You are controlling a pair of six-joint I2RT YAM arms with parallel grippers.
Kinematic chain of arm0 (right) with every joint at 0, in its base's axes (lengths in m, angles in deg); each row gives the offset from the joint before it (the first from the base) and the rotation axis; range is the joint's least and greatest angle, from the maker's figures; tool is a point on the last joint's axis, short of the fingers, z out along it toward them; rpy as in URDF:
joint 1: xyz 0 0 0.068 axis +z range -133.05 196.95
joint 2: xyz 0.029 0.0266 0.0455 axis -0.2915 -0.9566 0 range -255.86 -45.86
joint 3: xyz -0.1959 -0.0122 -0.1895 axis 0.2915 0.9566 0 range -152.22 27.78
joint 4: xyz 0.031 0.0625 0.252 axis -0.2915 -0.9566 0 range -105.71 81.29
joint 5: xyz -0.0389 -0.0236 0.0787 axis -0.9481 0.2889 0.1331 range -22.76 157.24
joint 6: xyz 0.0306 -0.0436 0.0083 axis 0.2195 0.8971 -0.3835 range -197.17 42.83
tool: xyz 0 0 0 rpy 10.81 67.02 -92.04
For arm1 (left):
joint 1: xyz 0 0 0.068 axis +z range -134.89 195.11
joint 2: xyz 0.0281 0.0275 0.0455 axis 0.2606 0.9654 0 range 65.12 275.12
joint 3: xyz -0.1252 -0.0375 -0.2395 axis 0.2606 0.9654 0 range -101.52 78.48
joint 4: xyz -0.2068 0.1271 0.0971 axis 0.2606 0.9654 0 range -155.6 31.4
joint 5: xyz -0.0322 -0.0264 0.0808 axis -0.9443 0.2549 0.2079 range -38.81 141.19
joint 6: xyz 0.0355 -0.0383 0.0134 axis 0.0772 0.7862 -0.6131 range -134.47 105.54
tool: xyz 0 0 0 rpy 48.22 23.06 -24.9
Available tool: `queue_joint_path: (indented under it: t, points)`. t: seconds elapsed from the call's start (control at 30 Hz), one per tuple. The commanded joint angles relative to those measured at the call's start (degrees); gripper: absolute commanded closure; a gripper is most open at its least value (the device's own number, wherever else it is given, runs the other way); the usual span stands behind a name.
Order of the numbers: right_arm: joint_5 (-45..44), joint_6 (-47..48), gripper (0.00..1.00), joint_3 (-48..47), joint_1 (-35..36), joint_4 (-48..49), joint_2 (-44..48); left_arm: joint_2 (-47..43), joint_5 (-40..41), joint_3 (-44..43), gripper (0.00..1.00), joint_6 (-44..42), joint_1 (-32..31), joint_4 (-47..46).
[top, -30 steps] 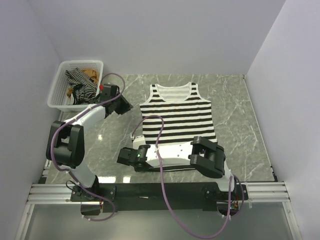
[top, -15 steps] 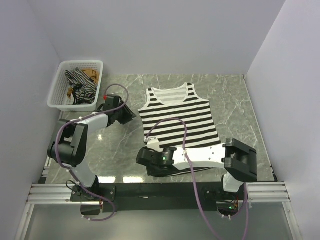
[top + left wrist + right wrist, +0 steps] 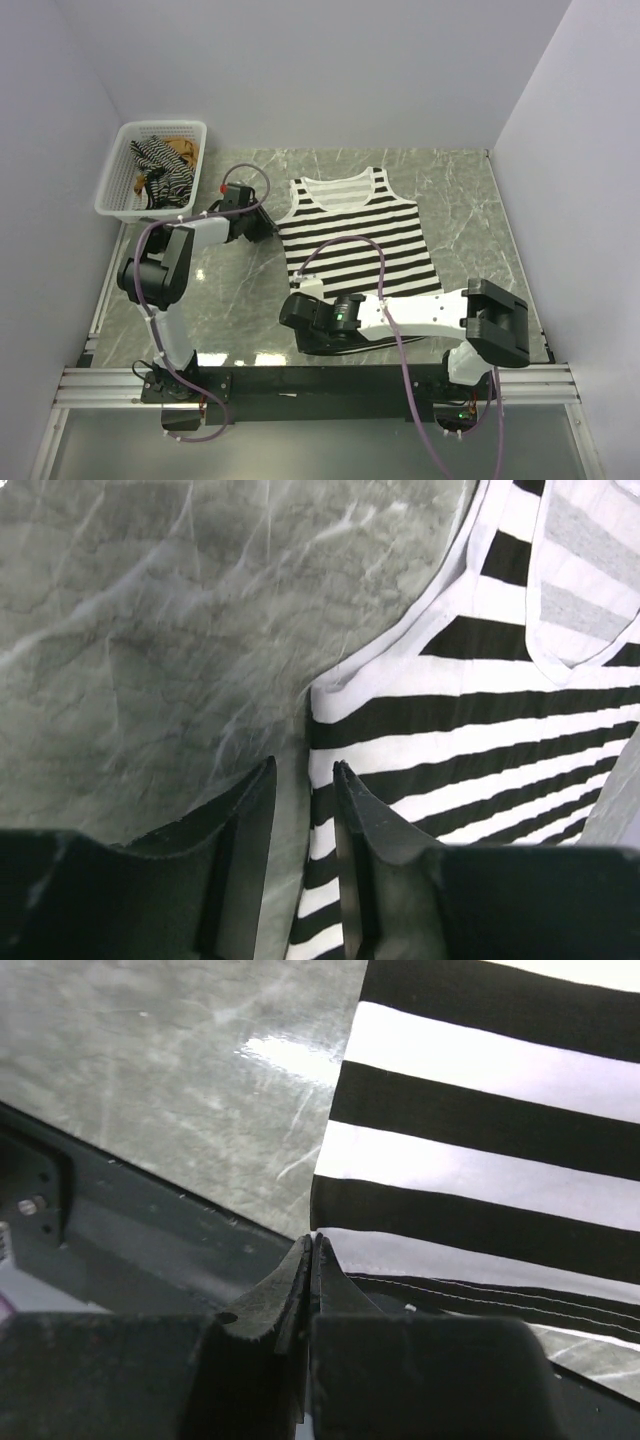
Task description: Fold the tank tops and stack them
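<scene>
Basket [image 3: 113, 178] holds thin-striped top [image 3: 165, 172] and tan top [image 3: 185, 148]; black-and-white tank top [image 3: 355, 235] has hem corner pinched in right gripper [image 3: 312, 1245], side edge at tips of narrowly parted left gripper [image 3: 303, 770].

Bright, even light falls from overhead, and the shadows under the arms are soft and faint. The polished desk [image 3: 470, 215] throws back white glare near its front edge in the top view, and a bright streak in the right wrist view. The striped tank top [image 3: 470, 730] looks crisp and high in contrast. The left pincer [image 3: 303, 770] and right pincer [image 3: 311, 1242] loom dark, soft and out of focus.
</scene>
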Motion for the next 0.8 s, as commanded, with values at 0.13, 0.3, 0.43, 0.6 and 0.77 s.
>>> queue_joint_path:
  t: [0.13, 0.3, 0.43, 0.6, 0.77]
  points:
    - [-0.9, -0.8, 1.0, 1.8, -0.3, 0.7, 4.8, 3.4, 2.8, -4.1, 0.67, -2.8, -1.3, 3.2]
    - [-0.9, -1.1, 1.0, 2.6, -0.2, 0.9, 5.6, 5.3, 4.8, -6.2, 0.71, -3.1, -1.8, 4.9]
    - [-0.2, -1.2, 1.0, 3.5, -0.1, 1.9, 6.1, 5.9, 7.6, -7.3, 0.84, -2.9, -2.1, 7.1]
    - [2.8, -1.1, 1.0, 0.9, 1.1, 4.6, 2.4, 2.7, 17.5, -8.5, 0.99, -0.7, -1.4, 11.8]
    - [5.2, 0.7, 1.0, -8.3, 3.1, 5.1, -4.6, -2.2, 22.7, -8.1, 0.99, 1.6, 1.8, 14.6]
